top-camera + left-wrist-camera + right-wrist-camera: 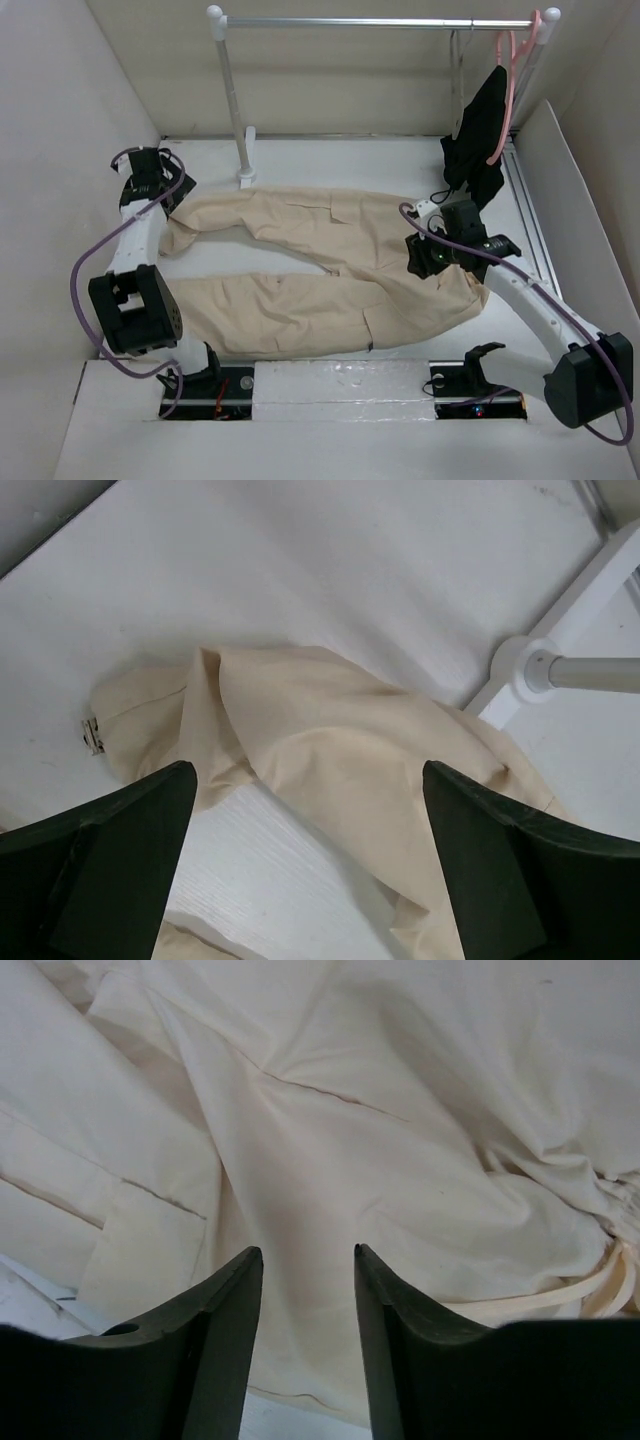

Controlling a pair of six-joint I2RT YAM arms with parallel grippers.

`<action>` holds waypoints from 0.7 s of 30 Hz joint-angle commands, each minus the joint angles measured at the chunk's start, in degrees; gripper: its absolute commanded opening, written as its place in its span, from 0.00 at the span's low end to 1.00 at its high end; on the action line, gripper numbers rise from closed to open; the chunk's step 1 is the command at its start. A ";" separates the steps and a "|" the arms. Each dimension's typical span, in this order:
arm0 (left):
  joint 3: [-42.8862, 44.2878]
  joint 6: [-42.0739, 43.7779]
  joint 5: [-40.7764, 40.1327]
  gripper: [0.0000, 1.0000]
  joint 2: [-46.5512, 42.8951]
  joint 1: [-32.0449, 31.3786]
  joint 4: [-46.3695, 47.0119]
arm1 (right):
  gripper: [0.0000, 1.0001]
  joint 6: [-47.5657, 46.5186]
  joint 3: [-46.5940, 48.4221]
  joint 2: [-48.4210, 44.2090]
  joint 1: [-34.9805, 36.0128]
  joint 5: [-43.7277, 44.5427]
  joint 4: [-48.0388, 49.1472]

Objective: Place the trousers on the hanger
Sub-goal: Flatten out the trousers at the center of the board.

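Note:
The beige trousers [320, 265] lie spread flat on the white table, waist to the right and both legs running left. My left gripper [165, 190] hangs open over the cuff end of the far leg; in the left wrist view its jaws [308, 770] stand wide apart above the crumpled cuff [300, 740], holding nothing. My right gripper [425, 255] hovers over the waist; its jaws [307, 1250] are partly open above the fabric [330, 1160], with the drawstring [610, 1280] to the right. A thin grey wire hanger [457, 70] hangs edge-on from the rail.
A clothes rail [380, 22] spans the back, and its white post foot [246, 178] stands near the far leg, also in the left wrist view [525, 665]. A pink hanger [508, 90] and a black garment [478, 135] hang at the right. Walls close in on both sides.

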 commanded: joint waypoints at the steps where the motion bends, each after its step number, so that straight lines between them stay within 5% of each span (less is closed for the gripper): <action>1: -6.62 -3.23 0.14 0.92 -3.76 0.41 5.79 | 0.45 0.59 -0.32 -0.74 0.94 1.41 3.01; 3: -10.31 -4.02 -0.49 0.81 -5.61 0.41 5.70 | 0.34 0.50 -0.76 -1.18 0.94 1.86 2.92; 4: -11.46 -4.02 -0.92 0.73 -7.54 0.41 5.79 | 0.15 0.33 -0.85 -1.45 0.94 1.68 3.27; 5: -13.56 -4.20 -1.45 0.60 -8.43 0.41 5.62 | 0.09 0.33 -0.94 -1.36 0.42 1.42 3.36; 6: -14.62 -4.81 -1.89 0.35 -9.04 0.41 4.57 | 0.06 0.06 -0.94 -1.36 0.42 1.33 3.36; 7: -15.50 -5.95 -3.20 0.28 -9.92 0.41 3.43 | 0.05 -0.11 -1.03 -1.36 0.42 0.81 3.79; 10: -17.79 -10.34 -2.51 0.30 -8.27 0.41 0.79 | 0.07 -0.64 -0.94 -0.57 0.42 -0.42 4.32; 12: -18.41 -13.16 -2.07 0.43 -6.95 1.02 0.95 | 0.12 -0.99 -0.85 -0.13 0.42 -0.95 4.50; 15: -18.06 -15.62 -3.03 0.58 -4.13 1.02 1.83 | 0.34 -1.60 -0.76 -0.22 0.42 -1.75 4.41; 21: -17.53 -18.17 -6.20 0.58 1.75 2.17 4.03 | 0.45 -1.96 -1.99 -1.62 -1.34 -1.31 3.80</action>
